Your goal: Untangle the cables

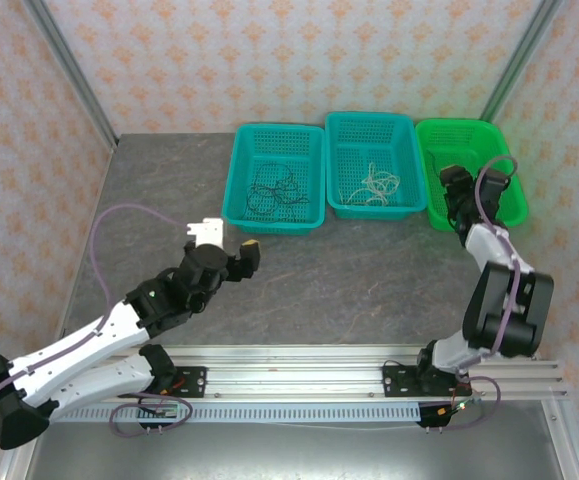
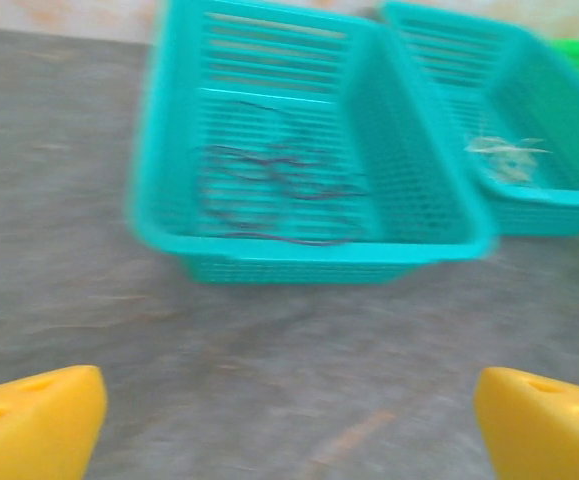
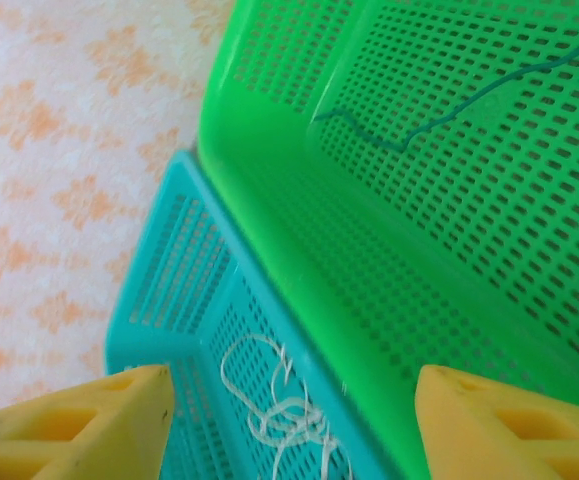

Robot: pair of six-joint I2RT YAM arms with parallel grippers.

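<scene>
Left arm (image 1: 89, 345), right arm (image 1: 499, 290): white link shells, black joint housings. Thick purple-grey cable (image 1: 95, 255) looped along each. Left end effector (image 2: 289, 425), right end effector (image 3: 289, 420): yellow wedge-shaped fingers (image 2: 34, 420), matte, blunt tips.

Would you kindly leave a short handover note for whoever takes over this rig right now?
Hands: the left hand is open and empty, high over the table in front of the left teal basket. The right hand is open and empty, above the green basket.
Cables: the black cable is in the left teal basket, the whitish cable in the middle teal basket, and the green cable in the green basket.
Done: the cables lie apart, one per basket.
Left: apparently only drawing both arms back.
</scene>
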